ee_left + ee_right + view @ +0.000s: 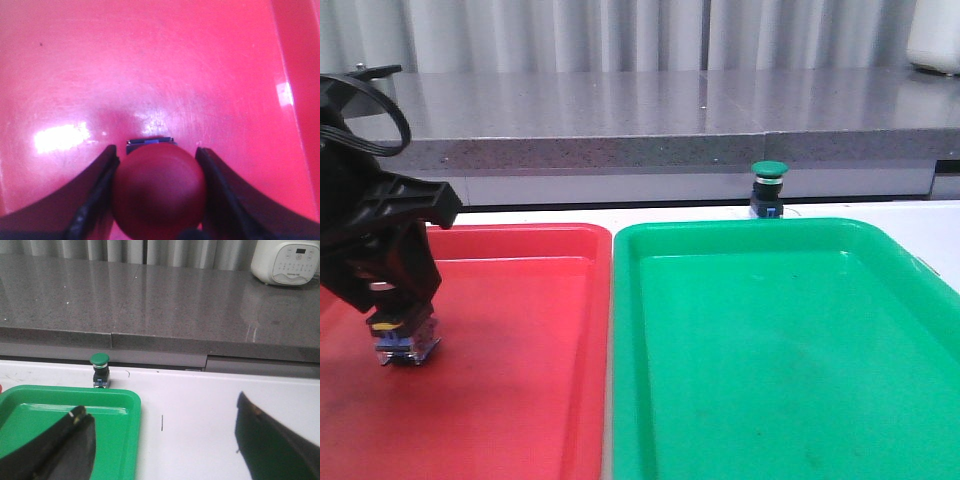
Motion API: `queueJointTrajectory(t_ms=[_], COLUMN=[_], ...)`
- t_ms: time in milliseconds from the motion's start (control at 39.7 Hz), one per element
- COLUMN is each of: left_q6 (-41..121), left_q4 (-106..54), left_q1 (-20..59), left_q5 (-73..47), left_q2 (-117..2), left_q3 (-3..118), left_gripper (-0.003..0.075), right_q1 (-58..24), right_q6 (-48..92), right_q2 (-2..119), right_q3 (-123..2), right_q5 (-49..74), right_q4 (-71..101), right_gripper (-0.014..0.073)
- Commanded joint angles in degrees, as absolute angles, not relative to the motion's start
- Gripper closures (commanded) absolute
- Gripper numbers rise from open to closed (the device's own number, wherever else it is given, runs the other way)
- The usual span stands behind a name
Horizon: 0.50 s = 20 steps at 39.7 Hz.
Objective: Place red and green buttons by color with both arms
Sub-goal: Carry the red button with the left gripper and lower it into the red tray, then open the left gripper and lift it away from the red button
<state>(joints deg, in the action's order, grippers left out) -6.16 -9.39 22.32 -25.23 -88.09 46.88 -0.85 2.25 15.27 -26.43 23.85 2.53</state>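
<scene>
Left gripper (405,325) was clamped on the red button (159,191), both fingers (95,195) pressed against the sides of its dark-red cap in the left wrist view. Front view showed only the button's bluish base below the fingers, low over the floor of the red tray (520,400), near that tray's left side; contact with the floor couldn't be told. Right gripper (165,445) was wide apart and held nothing, hanging above the white table (200,410) just past the near-right corner of the green tray (120,405). Green button (769,188) stood upright on the table just behind the green tray's (740,232) far rim, outside it. Grey counter (670,110) ran behind; white appliance (285,261) sat on it at far right
</scene>
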Motion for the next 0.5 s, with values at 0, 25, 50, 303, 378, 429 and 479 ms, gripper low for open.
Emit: queueJointTrajectory(t_ms=[0,25,50,303,378,429,479], left_q6=[-6.8,-6.8,-6.8,-6.7,-5.5,-4.9,-4.9], left_q4=[-10.6,-10.6,-10.6,-10.6,-10.0,-9.6,-8.4], left_q1=[22.8,22.8,22.8,22.8,22.8,22.8,22.8], left_q5=[-23.9,-24.2,-24.4,-26.4,-27.9,-28.5,-29.0], left_q2=[-86.3,-86.3,-86.3,-83.9,-81.0,-78.9,-76.8], left_q3=[48.1,48.1,48.1,50.3,51.6,51.8,51.8], left_gripper=[0.0341,0.0303,0.0274,0.0226,0.0231,0.0261,0.0323], right_q1=[-0.5,-0.5,-0.5,-0.5,-0.5,-0.5,-0.5], right_q6=[2.7,2.7,2.7,2.7,2.7,2.7,2.7], right_q2=[16.1,16.1,16.1,16.1,16.1,16.1,16.1], right_q3=[-28.3,-28.3,-28.3,-28.3,-28.3,-28.3,-28.3], right_q5=[19.6,19.6,19.6,19.6,19.6,19.6,19.6], right_q4=[2.6,2.6,2.6,2.6,2.6,2.6,2.6], right_gripper=[0.0004,0.0004,0.0004,0.0004,0.0004,0.0004,0.0004])
